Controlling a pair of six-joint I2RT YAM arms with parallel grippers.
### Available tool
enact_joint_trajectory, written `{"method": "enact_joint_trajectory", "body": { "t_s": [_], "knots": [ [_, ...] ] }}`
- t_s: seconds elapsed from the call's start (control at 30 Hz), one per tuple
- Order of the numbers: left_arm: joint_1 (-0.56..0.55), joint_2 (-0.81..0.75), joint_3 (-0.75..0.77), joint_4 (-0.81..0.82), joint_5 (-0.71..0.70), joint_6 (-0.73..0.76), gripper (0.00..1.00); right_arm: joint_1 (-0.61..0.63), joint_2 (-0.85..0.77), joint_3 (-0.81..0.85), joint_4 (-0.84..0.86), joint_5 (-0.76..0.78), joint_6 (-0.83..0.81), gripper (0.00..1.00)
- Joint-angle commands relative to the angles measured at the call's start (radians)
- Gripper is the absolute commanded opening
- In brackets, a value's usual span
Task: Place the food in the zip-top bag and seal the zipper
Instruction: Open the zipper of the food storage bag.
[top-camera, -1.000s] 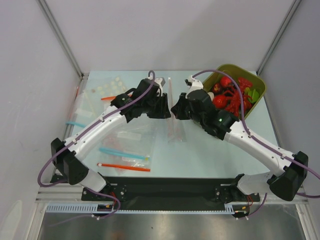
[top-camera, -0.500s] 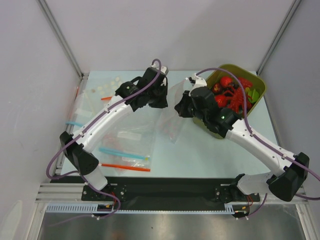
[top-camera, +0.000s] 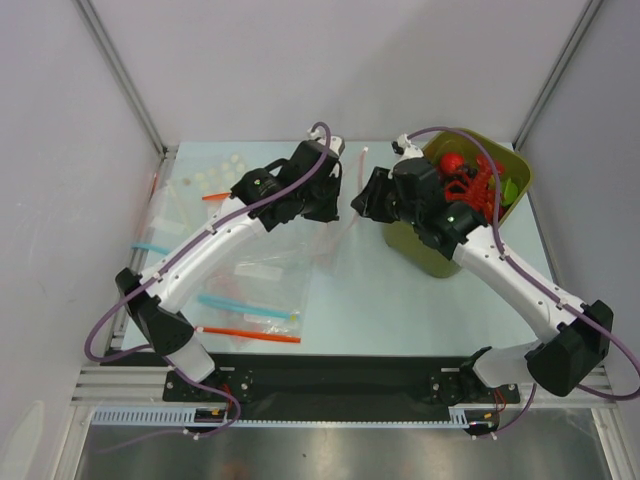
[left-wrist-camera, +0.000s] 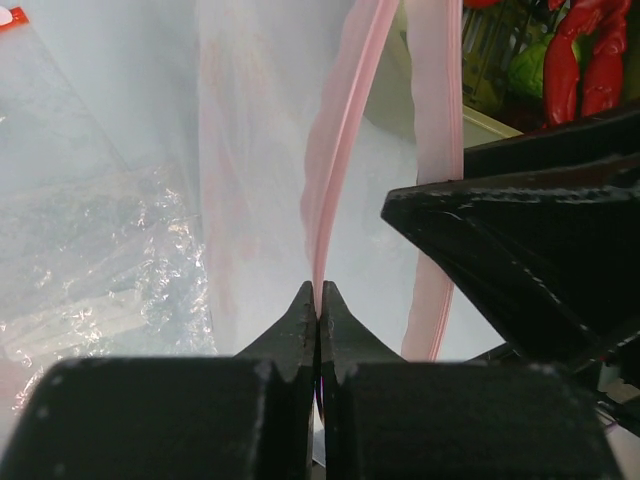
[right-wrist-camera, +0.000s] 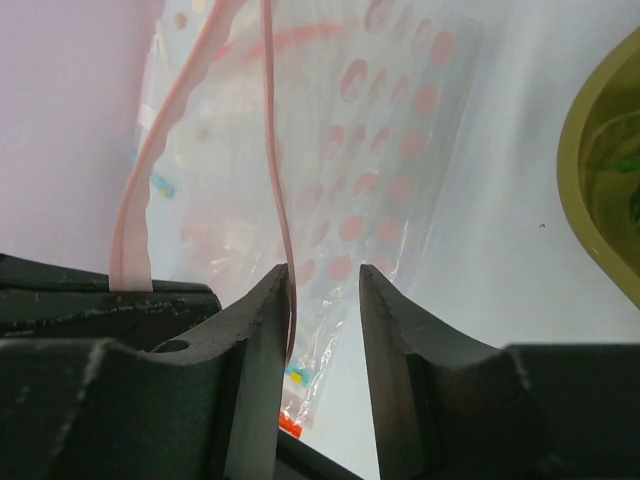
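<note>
Left wrist view: the left gripper (left-wrist-camera: 318, 292) was pinched tight on one lip of the zipper (left-wrist-camera: 345, 120), and the zip-top bag (top-camera: 338, 222) hung lifted between the arms. The right gripper (right-wrist-camera: 323, 278) stood partly parted with the other lip against one finger, gripping nothing. This looked like the mouth-opening step; next, the right arm would need to fetch a toy. Beyond, the olive bin (top-camera: 418, 250) held the lobster (top-camera: 470, 188) and tomato (top-camera: 451, 163). I saw no food in the bag.
</note>
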Motion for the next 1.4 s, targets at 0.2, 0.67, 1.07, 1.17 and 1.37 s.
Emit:
{"method": "enact_joint_trajectory", "body": {
  "t_s": [0.2,0.67,1.07,1.17,1.37],
  "knots": [
    [-0.009,-0.058,0.035,0.009,-0.034,0.043,0.0,-0.008,0.037,0.084,0.03,-0.038,-0.003,0.02],
    [0.009,0.061,0.208,-0.089,-0.048,0.043,0.38,0.049,0.02,0.123,0.007,-0.046,-0.081,0.0],
    [0.01,0.05,0.141,-0.048,0.023,0.043,0.28,0.037,0.011,0.126,0.003,-0.049,-0.079,0.0],
    [0.01,0.054,0.147,-0.052,0.015,0.05,0.22,0.034,0.011,0.127,0.003,-0.084,-0.084,0.0],
    [0.017,0.11,0.291,-0.167,-0.095,0.087,0.0,0.0,0.014,0.11,-0.042,-0.078,-0.052,0.0]
  ]
}}
